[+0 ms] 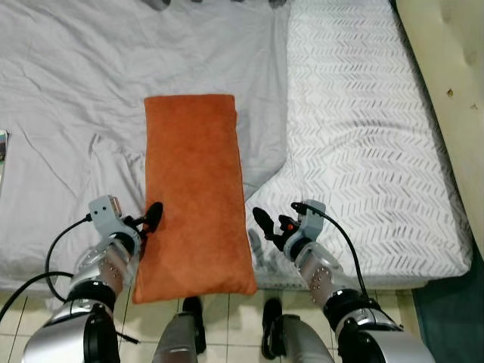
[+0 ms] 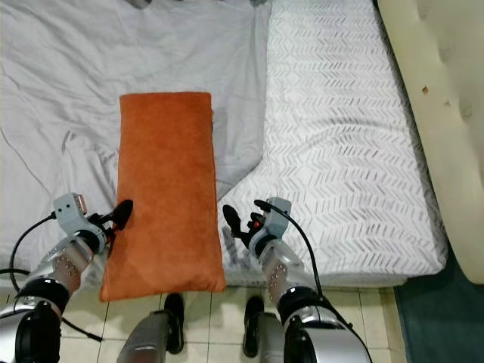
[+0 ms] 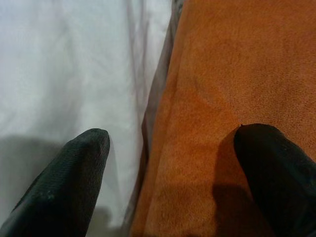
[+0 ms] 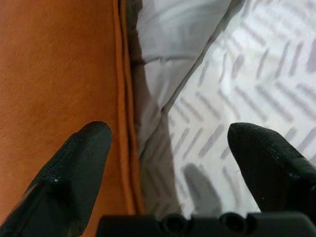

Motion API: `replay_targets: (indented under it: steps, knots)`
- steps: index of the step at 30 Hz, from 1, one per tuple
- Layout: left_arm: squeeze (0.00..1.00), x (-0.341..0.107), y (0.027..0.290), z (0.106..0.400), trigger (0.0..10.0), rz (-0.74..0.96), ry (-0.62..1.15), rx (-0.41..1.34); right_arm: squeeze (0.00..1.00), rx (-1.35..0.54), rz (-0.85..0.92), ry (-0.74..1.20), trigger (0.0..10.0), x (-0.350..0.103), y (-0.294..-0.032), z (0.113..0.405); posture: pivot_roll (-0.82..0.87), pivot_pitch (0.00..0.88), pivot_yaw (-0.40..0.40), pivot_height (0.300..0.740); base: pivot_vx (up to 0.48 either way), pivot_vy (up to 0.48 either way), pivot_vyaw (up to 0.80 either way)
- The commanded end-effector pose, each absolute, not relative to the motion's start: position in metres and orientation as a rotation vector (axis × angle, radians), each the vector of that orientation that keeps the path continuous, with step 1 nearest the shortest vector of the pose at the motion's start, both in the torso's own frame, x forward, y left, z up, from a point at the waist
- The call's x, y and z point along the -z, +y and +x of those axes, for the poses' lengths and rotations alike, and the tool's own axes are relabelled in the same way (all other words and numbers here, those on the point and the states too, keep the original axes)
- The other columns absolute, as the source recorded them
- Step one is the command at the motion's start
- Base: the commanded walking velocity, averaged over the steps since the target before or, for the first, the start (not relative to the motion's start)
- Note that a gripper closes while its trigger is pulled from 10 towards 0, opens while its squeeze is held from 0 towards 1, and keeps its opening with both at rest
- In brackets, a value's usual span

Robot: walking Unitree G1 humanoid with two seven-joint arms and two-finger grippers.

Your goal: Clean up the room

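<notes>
Left eye view: left pincer [image 1: 149, 221] and right pincer [image 1: 266, 227], both spread, flank orange pillow [image 1: 194, 189].

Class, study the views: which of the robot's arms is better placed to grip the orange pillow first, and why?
Left. The left gripper is open astride the orange pillow's edge, one finger over the fabric. The right gripper, also open, sits just beside the opposite edge, mostly over the sheets.

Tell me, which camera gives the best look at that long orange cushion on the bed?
The left eye view: the orange cushion shows whole, lying lengthwise between both open hands, its near end overhanging the bed. The right eye view shows the same. Each wrist view catches just one long edge, between that hand's fingers.
</notes>
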State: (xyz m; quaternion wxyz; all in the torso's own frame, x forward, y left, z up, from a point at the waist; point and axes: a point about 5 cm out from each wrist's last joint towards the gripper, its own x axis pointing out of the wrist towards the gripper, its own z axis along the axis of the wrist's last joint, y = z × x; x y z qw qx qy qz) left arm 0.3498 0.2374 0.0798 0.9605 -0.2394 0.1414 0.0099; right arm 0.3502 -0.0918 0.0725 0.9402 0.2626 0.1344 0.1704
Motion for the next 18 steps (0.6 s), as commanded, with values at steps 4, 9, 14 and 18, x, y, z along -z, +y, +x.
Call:
replay_targets:
  steps: [4,9,14,18]
  knots:
    - [0.0,-0.057,0.223,0.339,10.0,-0.555,0.372,0.006,0.0,-0.409,0.576,0.255,10.0,-0.072,-0.076,0.344,-0.01,0.571,-0.031,0.74,0.0,0.0,0.0]
    - [0.0,-0.059,0.218,0.341,10.0,-0.567,0.356,0.04,0.0,-0.478,0.596,0.226,10.0,-0.076,-0.058,0.34,-0.01,0.57,-0.031,0.74,0.0,0.0,0.0]
    - [0.0,-0.068,0.216,0.347,10.0,-0.544,0.312,0.085,0.0,-0.54,0.605,0.249,10.0,-0.07,-0.036,0.327,-0.01,0.572,-0.022,0.74,0.0,0.0,0.0]
    - [0.0,-0.081,0.218,0.352,10.0,-0.556,0.252,0.145,0.0,-0.628,0.582,0.29,10.0,-0.059,-0.006,0.308,0.0,0.574,-0.014,0.74,0.0,0.0,0.0]
